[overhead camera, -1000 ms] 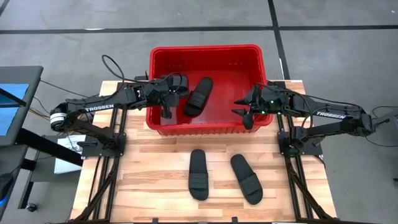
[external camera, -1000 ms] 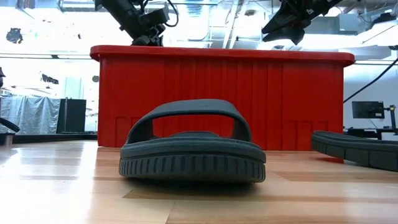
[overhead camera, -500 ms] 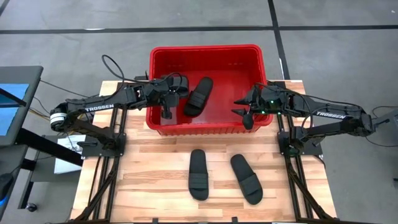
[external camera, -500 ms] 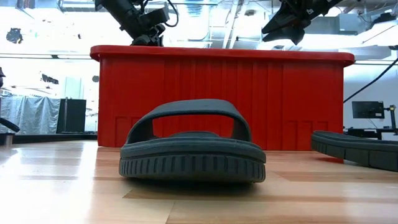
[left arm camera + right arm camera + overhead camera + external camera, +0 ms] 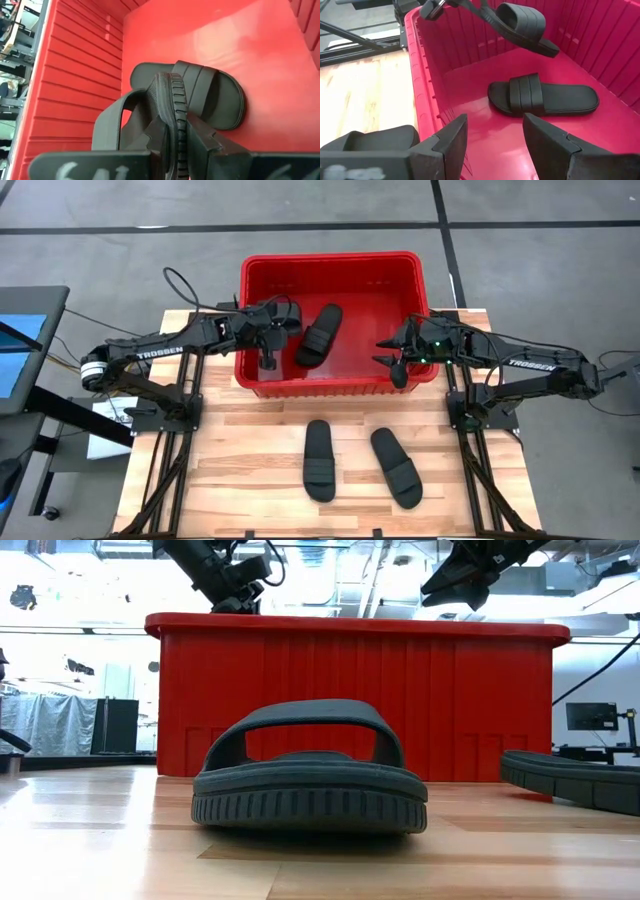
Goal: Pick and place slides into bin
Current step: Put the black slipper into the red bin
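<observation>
The red bin [image 5: 330, 265] stands at the table's far middle. One black slide [image 5: 320, 333] lies flat on the bin's floor. My left gripper [image 5: 270, 345] is over the bin's left half, shut on a second slide [image 5: 522, 22] that hangs in the air above the floor. My right gripper [image 5: 495, 137] is open and empty over the bin's near right corner [image 5: 400, 365]. Two more slides [image 5: 318, 460] [image 5: 396, 467] lie sole-down on the table in front of the bin. My left gripper pinches the slide's sole [image 5: 174, 115] between its two fingers, which stand on either side of the sole, with the treaded rim showing between them. The strap [image 5: 115, 120] bulges to one side. The slide is lifted clear, above the slide on the bin's floor [image 5: 215, 95].
The bin's walls and rim [image 5: 360, 628] stand around the slide on the bin's floor. Open wooden tabletop [image 5: 250, 440] lies to the left and right of the two loose slides. The arms' frames stand at the table's left and right edges.
</observation>
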`<control>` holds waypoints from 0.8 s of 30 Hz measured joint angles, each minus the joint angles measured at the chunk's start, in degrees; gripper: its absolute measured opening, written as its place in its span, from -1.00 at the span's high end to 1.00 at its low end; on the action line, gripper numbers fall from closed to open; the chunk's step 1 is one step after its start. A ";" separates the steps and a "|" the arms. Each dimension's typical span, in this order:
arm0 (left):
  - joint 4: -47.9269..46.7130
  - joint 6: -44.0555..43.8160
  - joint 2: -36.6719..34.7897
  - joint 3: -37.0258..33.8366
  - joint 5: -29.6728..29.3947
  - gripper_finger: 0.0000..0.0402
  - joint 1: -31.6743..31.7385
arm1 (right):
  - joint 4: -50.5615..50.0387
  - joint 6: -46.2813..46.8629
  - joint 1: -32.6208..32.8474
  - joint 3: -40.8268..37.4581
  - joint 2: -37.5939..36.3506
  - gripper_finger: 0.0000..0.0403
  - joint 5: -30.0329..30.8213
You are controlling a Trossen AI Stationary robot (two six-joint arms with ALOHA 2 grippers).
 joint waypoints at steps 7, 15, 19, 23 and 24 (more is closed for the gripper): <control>-1.04 0.10 0.00 0.00 -1.92 0.86 0.13 | 0.00 -0.03 0.01 0.00 0.00 0.10 -0.01; -3.11 0.51 0.00 -0.94 -3.97 0.86 1.19 | 0.02 -0.03 -0.07 0.00 0.00 0.10 -0.01; -2.67 0.52 0.04 -4.09 -3.81 0.86 1.81 | 0.02 -0.05 -0.07 0.00 0.00 0.10 -0.03; -0.82 0.74 0.06 -6.13 -3.70 0.86 1.79 | -0.33 -0.12 -0.07 0.00 -0.02 0.10 -0.03; -0.42 0.74 0.05 -6.32 -3.59 0.86 1.77 | -0.46 -0.14 -0.07 0.00 -0.02 0.10 -0.03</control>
